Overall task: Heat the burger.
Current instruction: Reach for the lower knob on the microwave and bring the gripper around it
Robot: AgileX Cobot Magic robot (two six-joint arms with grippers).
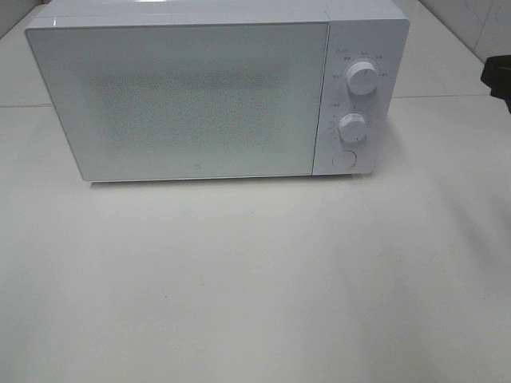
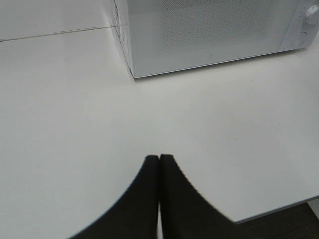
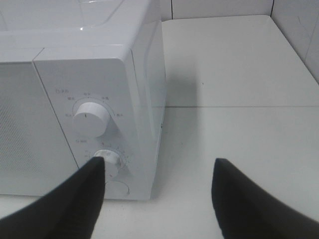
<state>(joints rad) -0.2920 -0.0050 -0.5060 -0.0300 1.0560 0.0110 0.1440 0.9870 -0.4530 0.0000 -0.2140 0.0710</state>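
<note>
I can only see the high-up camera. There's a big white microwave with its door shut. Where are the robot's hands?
Observer: The right gripper is open, jaws spread wide, facing the dial end of the boxy white microwave.
Operator: And the other one?
Observer: The left gripper is shut, hanging over the plain white tabletop, pointed towards the microwave's front corner farthest from the dials.
Operator: Can you see the burger?
Observer: No. Neither wrist camera shows the burger, and the speckled frosted door hides the inside.
</note>
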